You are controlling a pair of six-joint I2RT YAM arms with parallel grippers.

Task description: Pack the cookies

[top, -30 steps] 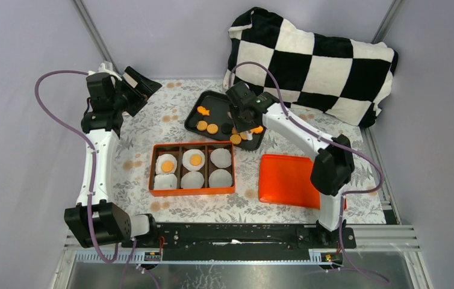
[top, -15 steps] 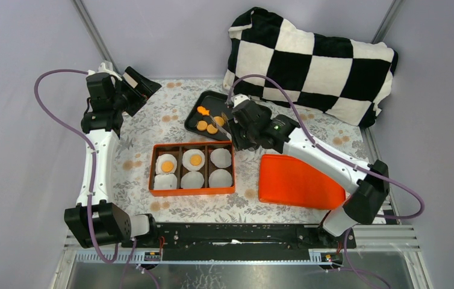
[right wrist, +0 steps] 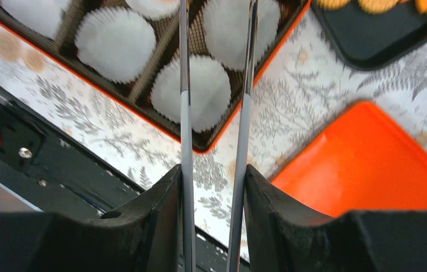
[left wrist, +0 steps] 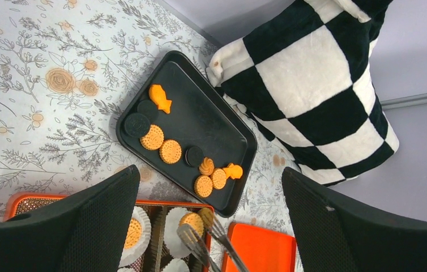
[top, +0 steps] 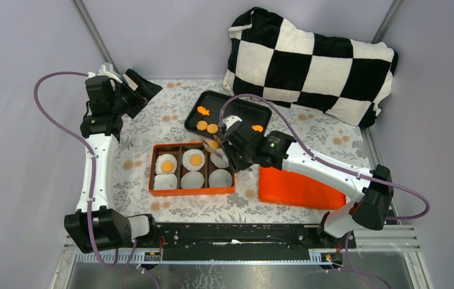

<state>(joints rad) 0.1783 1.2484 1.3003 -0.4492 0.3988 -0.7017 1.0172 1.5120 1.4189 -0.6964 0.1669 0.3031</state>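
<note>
The round cookie (top: pixel 213 144) sits pinched at the tips of the tongs (top: pixel 219 151) just above the far-right paper cup (top: pixel 221 159) of the orange box (top: pixel 192 190), so you release straight ahead of your right gripper (top: pixel 240 154), which is squeezed on the handles, while the left gripper (top: pixel 143 88), spread wide, hangs well apart.

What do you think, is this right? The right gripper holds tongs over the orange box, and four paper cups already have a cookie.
Not four. The right gripper holds tongs over the orange box, but only two paper cups already have a cookie, as the top external view shows.
</note>
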